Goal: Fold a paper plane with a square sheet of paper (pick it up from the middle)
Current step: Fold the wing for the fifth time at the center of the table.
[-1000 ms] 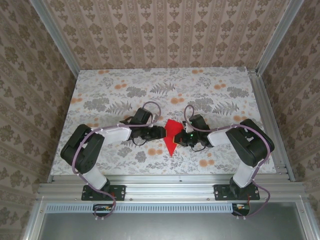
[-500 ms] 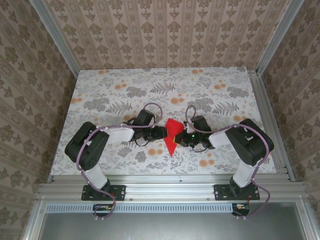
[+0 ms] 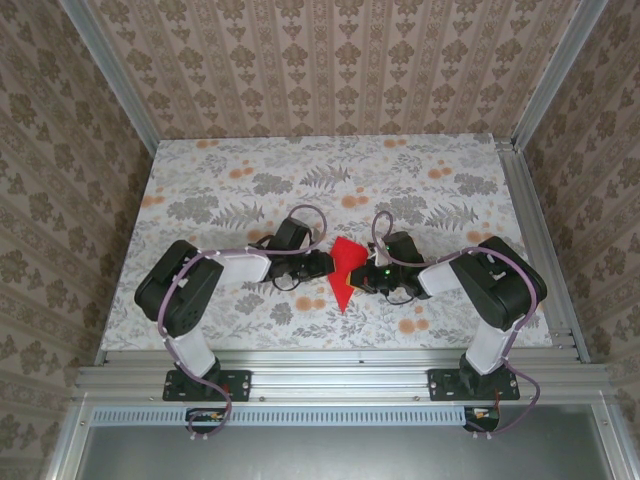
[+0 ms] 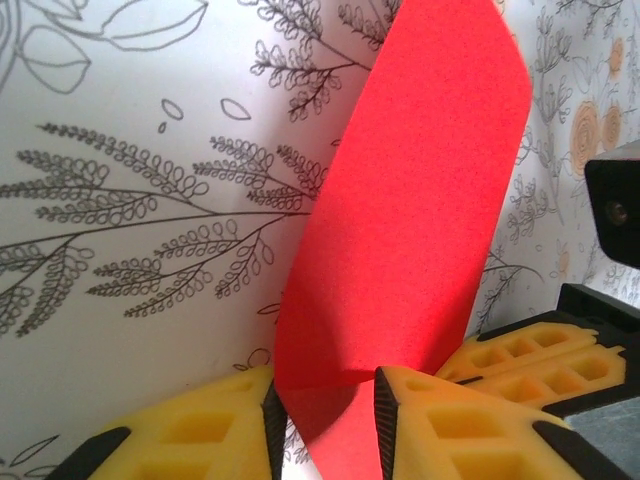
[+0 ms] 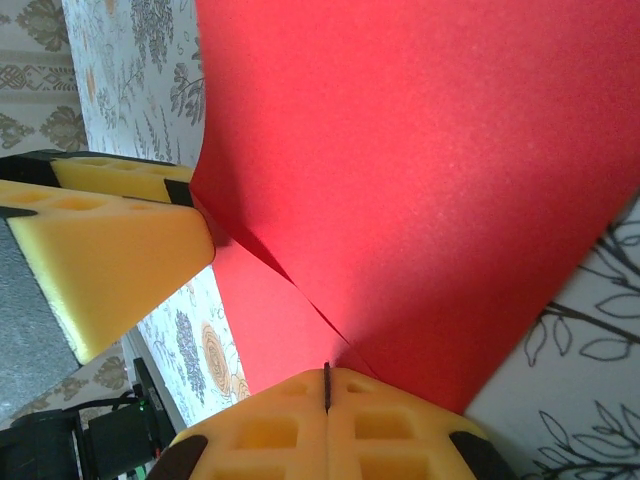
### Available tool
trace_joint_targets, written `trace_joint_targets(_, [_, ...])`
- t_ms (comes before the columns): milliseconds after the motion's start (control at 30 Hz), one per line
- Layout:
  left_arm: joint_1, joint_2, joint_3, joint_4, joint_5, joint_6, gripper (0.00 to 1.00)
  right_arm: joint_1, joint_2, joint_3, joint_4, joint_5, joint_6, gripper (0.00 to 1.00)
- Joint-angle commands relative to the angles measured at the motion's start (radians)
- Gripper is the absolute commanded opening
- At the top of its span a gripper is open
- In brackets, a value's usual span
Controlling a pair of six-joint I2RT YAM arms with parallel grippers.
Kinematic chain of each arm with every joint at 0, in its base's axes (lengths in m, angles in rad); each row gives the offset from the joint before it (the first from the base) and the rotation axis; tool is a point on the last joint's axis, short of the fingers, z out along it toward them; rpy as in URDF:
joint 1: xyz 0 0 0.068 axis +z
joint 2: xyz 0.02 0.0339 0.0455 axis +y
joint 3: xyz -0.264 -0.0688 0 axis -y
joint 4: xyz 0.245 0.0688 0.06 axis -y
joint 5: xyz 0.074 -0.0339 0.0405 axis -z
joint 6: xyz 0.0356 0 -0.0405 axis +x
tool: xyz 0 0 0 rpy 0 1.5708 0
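Note:
The red sheet of paper is partly folded, with a point toward the near edge, and sits mid-table between both grippers. My left gripper meets its left side. In the left wrist view the paper rises from between the yellow fingers; the left gripper is open, a gap on either side of the folded edge. My right gripper holds the right side. In the right wrist view the right gripper is shut on the paper, pads pressed together at a crease.
A floral cloth with small orange flower prints covers the table. Aluminium rails run along the near edge and the sides, and patterned walls close in the back. The left gripper's yellow fingers show beside the paper in the right wrist view.
The left arm has shifted right, bringing its gripper closer onto the paper's left edge. The right gripper and the paper have stayed almost still.

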Motion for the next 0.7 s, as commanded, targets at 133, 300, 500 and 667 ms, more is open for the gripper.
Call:
trace_joint_targets(133, [-0.003, 0.005, 0.049, -0.051, 0.021, 0.020, 0.21, -0.013, 0.036, -0.022, -0.058, 0.037, -0.004, 0.00])
trace_joint_targets(300, [-0.003, -0.001, 0.068, -0.116, 0.012, 0.059, 0.15, -0.016, 0.002, -0.002, -0.087, 0.037, -0.005, 0.00])
trace_joint_targets(500, [-0.005, -0.005, 0.101, -0.210, -0.019, 0.121, 0.09, -0.021, -0.069, 0.027, -0.151, 0.041, -0.022, 0.04])
trace_joint_targets(667, [-0.009, -0.005, 0.114, -0.251, -0.037, 0.147, 0.09, -0.024, -0.115, 0.026, -0.181, 0.050, -0.024, 0.09])
